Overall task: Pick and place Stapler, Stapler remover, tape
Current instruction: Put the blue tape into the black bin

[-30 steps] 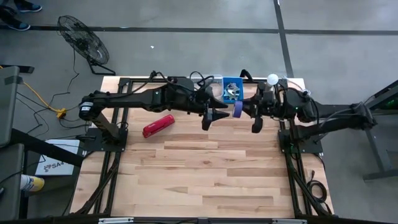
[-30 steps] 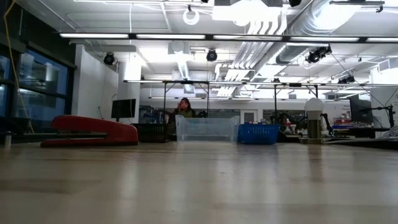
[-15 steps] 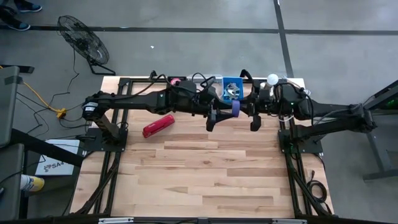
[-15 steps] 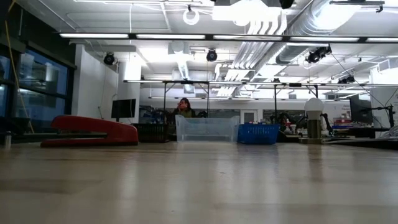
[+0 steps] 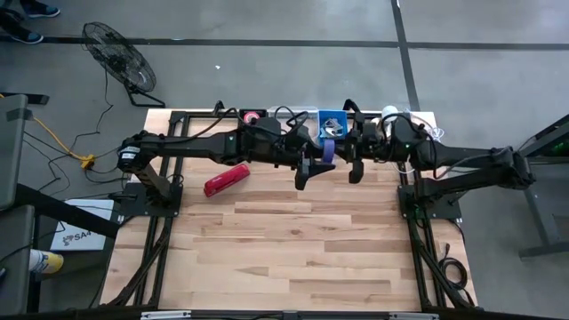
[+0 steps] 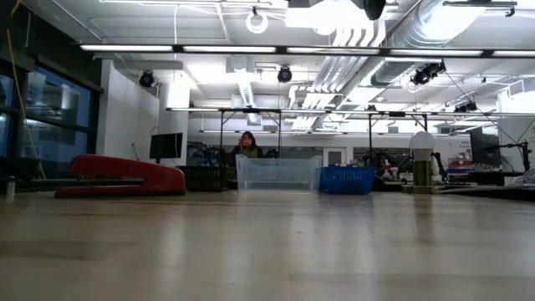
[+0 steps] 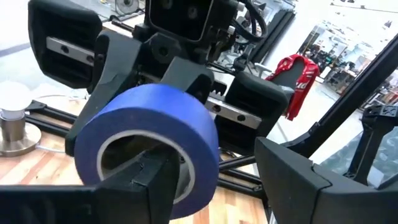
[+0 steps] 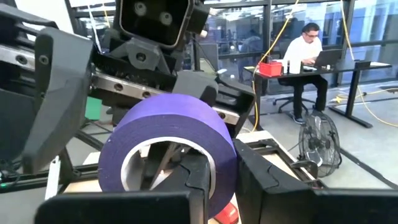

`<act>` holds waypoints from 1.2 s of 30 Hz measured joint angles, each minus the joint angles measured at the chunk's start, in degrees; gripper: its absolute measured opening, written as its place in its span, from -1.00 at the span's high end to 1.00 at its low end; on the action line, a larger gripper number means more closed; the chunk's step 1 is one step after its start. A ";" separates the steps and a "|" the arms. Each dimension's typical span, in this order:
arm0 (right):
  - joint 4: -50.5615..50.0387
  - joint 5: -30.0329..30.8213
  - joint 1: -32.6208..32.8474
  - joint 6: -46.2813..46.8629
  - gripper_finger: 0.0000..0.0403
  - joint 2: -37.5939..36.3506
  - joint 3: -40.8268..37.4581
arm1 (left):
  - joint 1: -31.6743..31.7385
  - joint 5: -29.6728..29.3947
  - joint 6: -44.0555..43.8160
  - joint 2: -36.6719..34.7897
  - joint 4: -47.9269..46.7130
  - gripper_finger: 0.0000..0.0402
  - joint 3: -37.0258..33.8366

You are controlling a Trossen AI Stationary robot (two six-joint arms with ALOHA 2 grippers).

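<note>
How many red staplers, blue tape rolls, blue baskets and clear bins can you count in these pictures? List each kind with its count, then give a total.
Red stapler: 1
Blue tape roll: 1
Blue basket: 1
Clear bin: 1
Total: 4

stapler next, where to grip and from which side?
Probably from above, jaws across the narrow body at mid-length. The stapler lies flat and diagonal on the table, apart from other things, so turn the wrist to close across its short width.

Matt blue tape roll (image 7: 149, 143), glossy red plastic stapler (image 5: 226, 180), pale wood-plank table (image 5: 293, 249)
</note>
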 joint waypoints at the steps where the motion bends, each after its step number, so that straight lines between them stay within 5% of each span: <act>1: 0.01 0.48 -0.06 0.01 0.83 0.02 0.00 | -0.06 0.03 0.07 0.00 0.00 0.02 0.00; 13: 0.01 0.72 -0.63 1.10 0.83 0.00 0.00 | -0.17 0.23 1.73 0.00 -0.75 0.79 0.00; 22: -0.08 1.20 -0.63 0.37 0.81 0.00 0.00 | -0.20 0.55 2.82 0.00 -0.85 0.81 0.00; 31: -0.70 1.96 -0.74 2.62 0.13 -0.35 -0.02 | -0.31 0.15 2.65 0.00 -1.01 0.81 0.00; 36: -3.48 1.97 -0.79 2.88 -0.04 -2.11 -0.02 | -0.33 -2.37 2.65 -0.02 -2.28 0.81 0.00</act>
